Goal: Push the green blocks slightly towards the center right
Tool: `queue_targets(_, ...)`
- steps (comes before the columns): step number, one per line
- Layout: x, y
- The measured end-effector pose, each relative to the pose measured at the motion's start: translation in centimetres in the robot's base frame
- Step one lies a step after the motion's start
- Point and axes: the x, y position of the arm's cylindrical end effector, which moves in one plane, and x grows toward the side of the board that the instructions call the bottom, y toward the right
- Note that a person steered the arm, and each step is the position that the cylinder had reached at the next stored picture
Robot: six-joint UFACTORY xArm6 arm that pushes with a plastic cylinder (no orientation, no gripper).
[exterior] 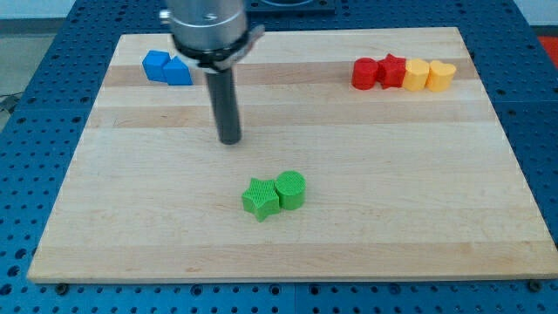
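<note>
A green star block [260, 198] and a green cylinder block [291, 189] sit touching side by side, a little below the board's middle. My tip [229, 139] is above them and slightly to the view's left, apart from both by a clear gap. The dark rod rises from the tip to the arm's grey housing at the view's top.
Two blue blocks [166, 68] sit together at the top left. At the top right stand a red cylinder [364, 73], a red star [392, 70], a yellow block [417, 75] and a yellow heart-like block [441, 76] in a row. The wooden board [105, 235] lies on a blue perforated table.
</note>
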Motion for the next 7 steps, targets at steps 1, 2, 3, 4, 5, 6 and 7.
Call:
queue_targets(1,0.3,-3.8)
queue_targets(2,5.9,-4.5)
queue_targets(3,7.9,-4.4)
queue_targets(4,10.9,-3.6)
queue_targets(5,12.1,-3.4)
queue_targets(6,15.3,-2.6)
queue_targets(7,15.1,-0.7)
